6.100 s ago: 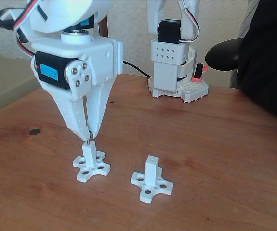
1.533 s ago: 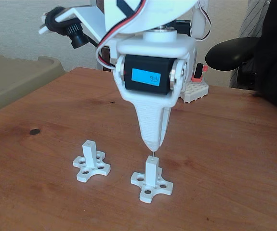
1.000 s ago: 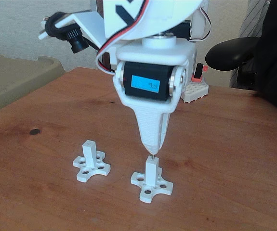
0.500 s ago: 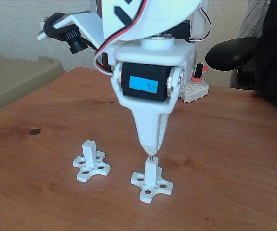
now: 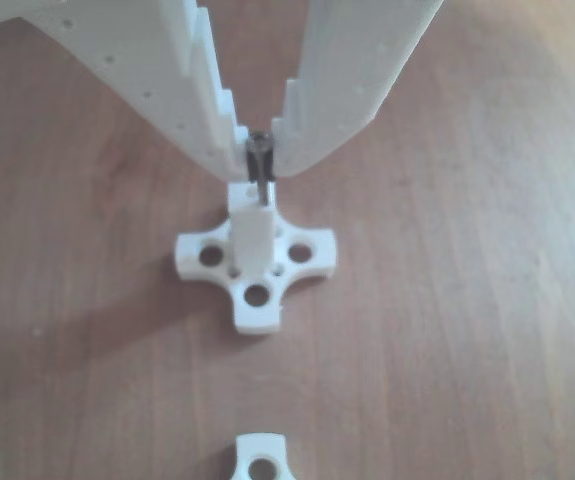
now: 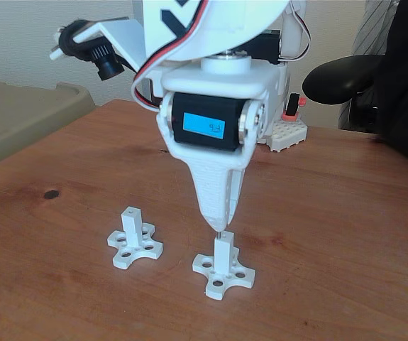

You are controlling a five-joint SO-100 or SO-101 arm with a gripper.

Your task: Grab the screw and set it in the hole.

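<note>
Open wooden table [image 6: 345, 234] surrounds the two white cross-shaped bases; the spare base [image 6: 134, 241] stands apart to the left in the fixed view, its post empty. The gripper [image 5: 260, 160] is clamped on the screw [image 5: 260, 170], which hangs upright with its lower end beside the hole [image 5: 258, 192] in the post top [image 6: 223, 238].

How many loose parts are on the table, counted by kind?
White cross-base posts: 2, one under the gripper at, one beside it at
Screws: 1, the screw pinched in the gripper
Total: 3
</note>
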